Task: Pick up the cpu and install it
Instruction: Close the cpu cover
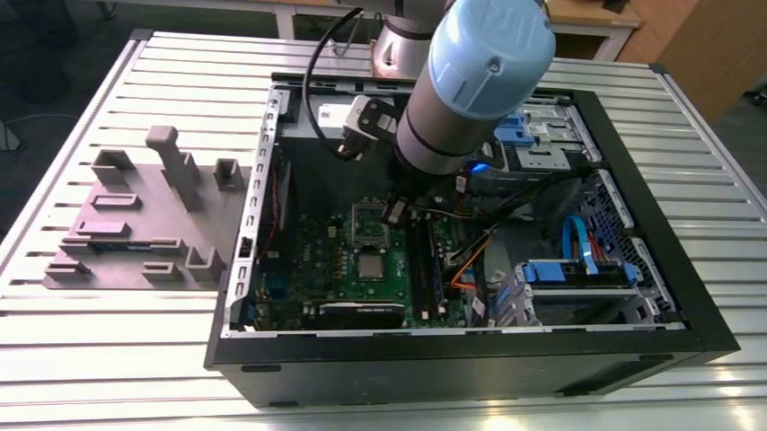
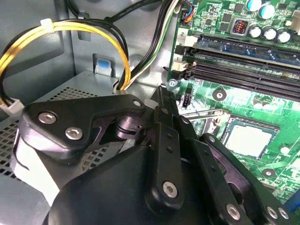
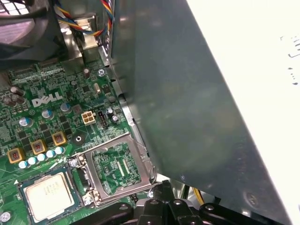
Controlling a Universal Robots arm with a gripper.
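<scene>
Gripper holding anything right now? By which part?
Not the cpu: it lies on the motherboard, apart from the gripper. The gripper grips nothing at all.

One cpu (image 3: 47, 196), one motherboard (image 3: 51, 117), one case (image 1: 480, 359), perhaps three memory slots (image 2: 243, 77)

cpu (image 3: 47, 197): is lying uncovered, with room standing open above it.
Grey box (image 3: 197, 117): is walling one side, close beside the tool (image 2: 161, 96).
Memory sticks (image 2: 243, 75): are fencing the other side, seemingly low.
</scene>
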